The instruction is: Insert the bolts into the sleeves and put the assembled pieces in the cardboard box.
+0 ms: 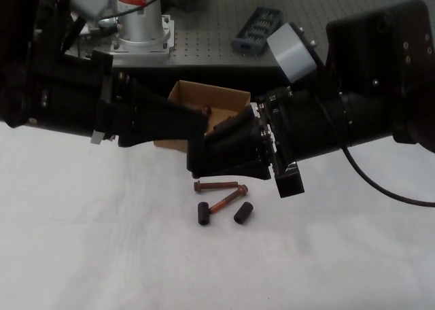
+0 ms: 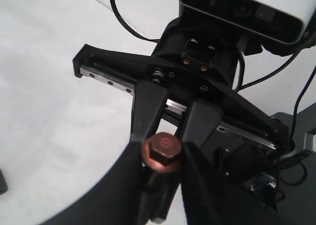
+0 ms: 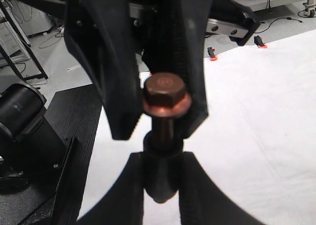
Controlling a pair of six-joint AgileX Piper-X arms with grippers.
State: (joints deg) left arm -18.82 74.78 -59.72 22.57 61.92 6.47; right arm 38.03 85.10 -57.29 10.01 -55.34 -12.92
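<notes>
Right gripper (image 3: 162, 162) clamps the sleeve (image 3: 162, 180) and left gripper (image 2: 160, 157) pinches the bolt (image 3: 165, 94) near its head, both at centre frame. We judge both parts rigid, light and slick. Grip the sleeve mid-body. Cardboard box (image 1: 211, 96) sits upper centre.

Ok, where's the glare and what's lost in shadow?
High view: cloth glares white, arms merge into black. Left wrist view: bolt head catches a highlight, left tool around it is flat black. Right wrist view: sleeve barely separates from the dark right tool.
</notes>
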